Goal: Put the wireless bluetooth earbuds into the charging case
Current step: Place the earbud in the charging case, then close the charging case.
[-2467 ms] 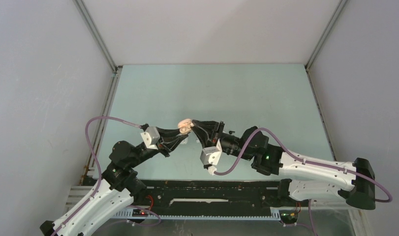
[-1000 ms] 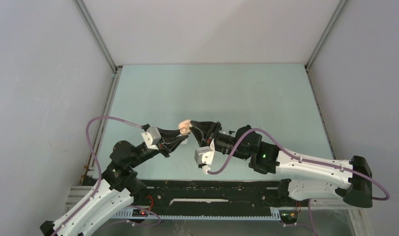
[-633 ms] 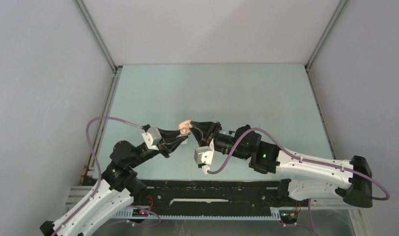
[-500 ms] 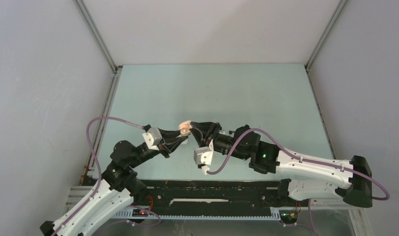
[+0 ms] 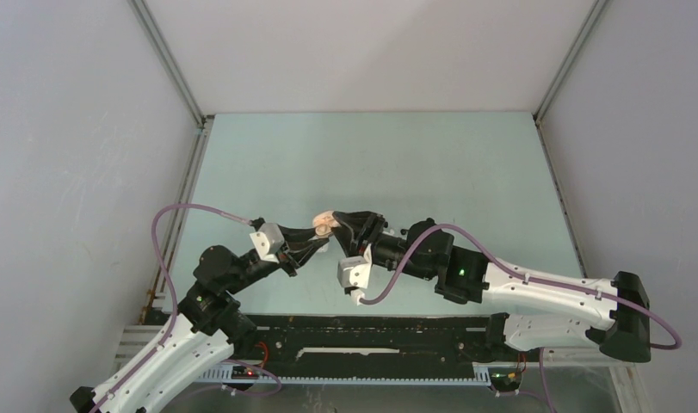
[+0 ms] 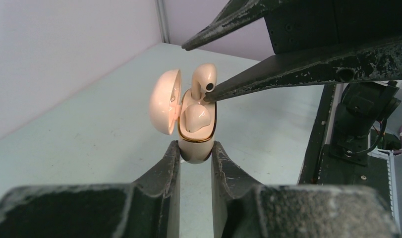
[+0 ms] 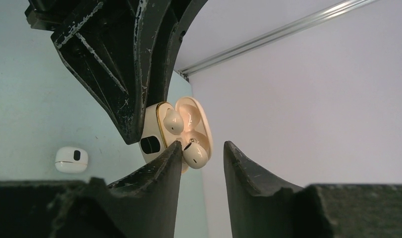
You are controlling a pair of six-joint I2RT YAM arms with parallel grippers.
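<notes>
The left fingers (image 6: 171,166) squeeze a small beige pebble-shaped plastic charging case (image 6: 195,148), lid open; one beige stemmed earbud (image 6: 196,116) sits inside; a second beige earbud (image 6: 203,77) stands half in, between the right fingers (image 6: 288,74), touching one; those fingers are a little apart, gripping nothing.

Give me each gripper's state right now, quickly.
Left gripper: closed on the open charging case.
Right gripper: open, one finger against the protruding earbud.
</notes>
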